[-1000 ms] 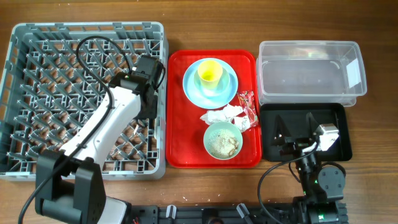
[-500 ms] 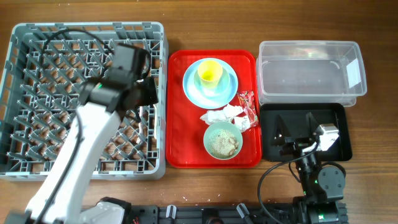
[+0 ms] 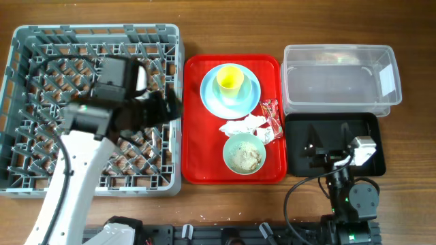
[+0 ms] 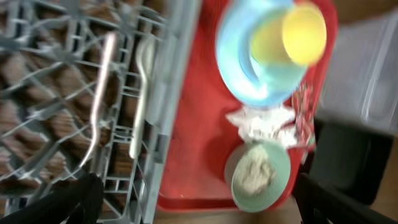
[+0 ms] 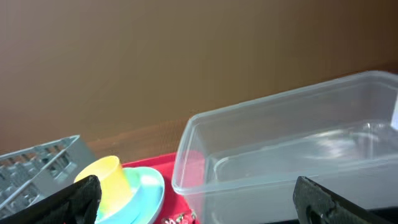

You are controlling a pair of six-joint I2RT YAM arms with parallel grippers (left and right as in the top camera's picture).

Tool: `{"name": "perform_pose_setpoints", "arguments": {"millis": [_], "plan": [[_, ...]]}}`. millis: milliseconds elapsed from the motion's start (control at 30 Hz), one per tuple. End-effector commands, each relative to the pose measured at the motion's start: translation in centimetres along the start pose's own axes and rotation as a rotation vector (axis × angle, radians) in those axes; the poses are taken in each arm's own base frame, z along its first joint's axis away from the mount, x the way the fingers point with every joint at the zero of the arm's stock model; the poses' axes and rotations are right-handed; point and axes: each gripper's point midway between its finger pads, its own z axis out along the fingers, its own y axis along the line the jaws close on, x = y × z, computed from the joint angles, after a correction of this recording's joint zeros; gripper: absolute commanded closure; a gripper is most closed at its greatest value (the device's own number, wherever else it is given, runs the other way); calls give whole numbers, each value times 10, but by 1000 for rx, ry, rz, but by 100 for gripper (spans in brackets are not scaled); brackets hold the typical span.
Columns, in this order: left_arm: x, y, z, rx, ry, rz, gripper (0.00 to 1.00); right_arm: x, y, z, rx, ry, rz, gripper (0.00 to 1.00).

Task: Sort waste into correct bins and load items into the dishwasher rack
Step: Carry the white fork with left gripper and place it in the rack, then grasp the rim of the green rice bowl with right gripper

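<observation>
Where the matte brown, wood-grained tabletop (image 3: 204,27) met its near edge, the right pincer (image 5: 196,193) hung with its jaws spread wide and nothing between them, above the shallow black rectangular plastic tray (image 3: 296,160), whose smooth rounded rim lay just beside the flat glossy red serving tray (image 3: 197,156).

At the near end of that red tray sat the round mint-green bowl (image 3: 244,154), filled with crumbly beige-white food scraps (image 3: 245,158). Just beyond it lay a crumpled white paper napkin (image 3: 242,126), soft and creased. The small red-and-white snack wrapper (image 3: 272,116) lay at the tray's right rim. Farther back sat the smooth pale blue round plate (image 3: 211,95), with the small yellow cup (image 3: 230,80) upright on it.

To the left, the large square grey plastic rack (image 3: 20,41), with lattice walls and rows of pegs, ran from near to far. Slim white plastic utensils (image 4: 142,93) lay inside it along its right wall, too blurred to tell fork from spoon. The left pincer (image 4: 199,186) hovered over that wall with its jaws wide apart, holding nothing.

Farthest on the right stood the clear rectangular plastic tub (image 3: 340,49), glossy and round-cornered. Behind it the right wrist view gave only plain brown, tabletop or wall I could not tell.
</observation>
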Motion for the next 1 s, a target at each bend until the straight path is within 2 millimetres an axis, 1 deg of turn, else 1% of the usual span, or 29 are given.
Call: {"name": "perform_pose_setpoints", "arguments": {"millis": [0, 33, 67, 100, 133, 200, 233, 267, 300, 333, 367, 400, 467, 533, 567, 600, 633, 667, 700, 733, 800, 833, 867, 900, 933, 967], "plan": [[-21, 29, -19, -37, -98, -167, 0, 7, 10, 0, -57, 40, 206, 0], [-23, 31, -19, -39, -101, -173, 0, 8, 15, -1, -79, 56, 382, 0], [-23, 31, -19, -39, -101, -173, 0, 3, 22, -1, -118, 52, 434, 0], [-22, 31, -19, -39, -101, -173, 0, -2, 31, -4, -165, 53, 356, 0], [-22, 31, -19, -39, -101, -173, 0, -7, 35, -6, -177, 60, 313, 0], [-22, 31, -19, -39, -101, -173, 0, -30, 40, -12, -150, 77, 309, 0], [-23, 31, -19, -39, -101, -173, 0, -55, 49, -18, -152, 74, 292, 1], [-23, 31, -19, -39, -101, -173, 0, -66, 52, -20, -153, 74, 284, 0], [-22, 31, -19, -39, -101, -173, 0, -83, 58, -23, -142, 94, 283, 0], [-22, 31, -19, -39, -101, -173, 0, -97, 64, -24, -132, 138, 262, 0], [-23, 31, -19, -39, -101, -173, 0, -103, 68, -22, -104, 221, 248, 0], [-23, 31, -19, -39, -101, -173, 0, -103, 71, -19, -79, 321, 250, 0], [-22, 31, -19, -39, -101, -173, 0, -100, 72, -13, -1, 509, 275, 0], [-22, 31, -19, -39, -101, -173, 0, -94, 74, -1, 39, 626, 318, 0], [-23, 31, -19, -39, -101, -173, 0, -88, 89, 2, -35, 687, 362, 0], [-23, 31, -19, -39, -101, -173, 0, -78, 109, 1, -141, 773, 417, 15], [-22, 31, -19, -39, -101, -173, 0, -70, 112, 3, -149, 824, 453, 30], [-22, 31, -19, -39, -101, -173, 0, -62, 111, 4, -134, 862, 460, 34], [-22, 31, -19, -39, -101, -173, 0, -51, 109, 2, -110, 909, 455, 41], [-23, 31, -19, -39, -101, -173, 0, -40, 112, 0, -119, 942, 402, 56], [-22, 31, -19, -39, -101, -173, 0, -25, 118, -6, -108, 988, 309, 69], [-22, 31, -19, -39, -101, -173, 0, -16, 120, -10, -93, 1016, 260, 74], [-23, 31, -19, -39, -101, -173, 0, -4, 124, -17, -83, 1057, 198, 74], [-23, 31, -19, -39, -101, -173, 0, 3, 128, -23, -88, 1086, 156, 74], [-23, 31, -19, -39, -101, -173, 0, 11, 136, -29, -108, 1117, 112, 73], [-23, 31, -19, -39, -101, -173, 0, 23, 149, -35, -144, 1154, 52, 71]]}}
